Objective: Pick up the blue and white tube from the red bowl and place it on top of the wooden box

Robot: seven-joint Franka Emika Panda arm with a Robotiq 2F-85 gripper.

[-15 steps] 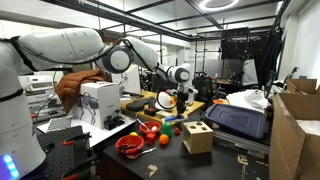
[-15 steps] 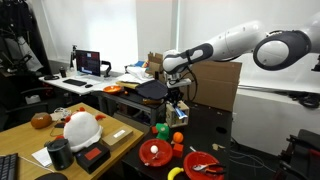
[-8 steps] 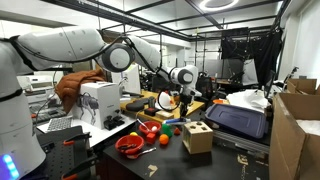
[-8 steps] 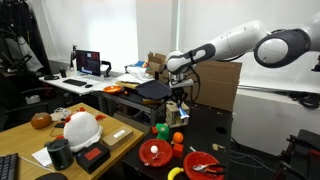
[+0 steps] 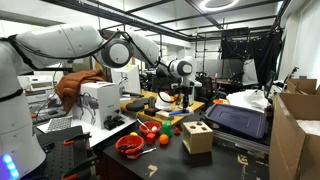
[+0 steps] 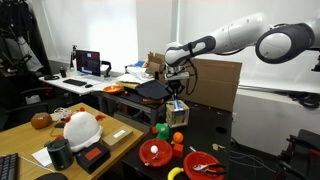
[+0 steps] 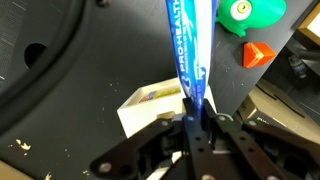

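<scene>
Wrist view: gripper [image 7: 197, 120] enters from the bottom edge. Jaws nearly closed, only the flat end of the blue and white tube [image 7: 190, 50] between them. Tube is clamped at that end and runs straight away from the fingers to the top edge of the view; white lettering along the blue body is legible.

Beyond the tube, on the dark table [image 7: 120, 60]: the wooden box [image 7: 148, 106] shows as a pale block just left of the fingers, partly hidden behind them. It is apart from the tube, no contact. Green round toy [image 7: 240, 11] at upper right, small orange block [image 7: 257, 54] just below it.

Exterior views: gripper [image 5: 183, 97] is held clear above the table. Tube itself is too small to resolve here. Wooden box [image 5: 197, 137] stands upright on the table, nearer the camera than the gripper, dark cut-outs visible on its top. Red bowl [image 5: 130, 147] sits at the near table edge, well apart from the gripper, with toy fruits [image 5: 150, 129] beside it.

In an exterior view, gripper [image 6: 176, 88] hangs directly above the wooden box [image 6: 178, 113] with a gap between them.
</scene>
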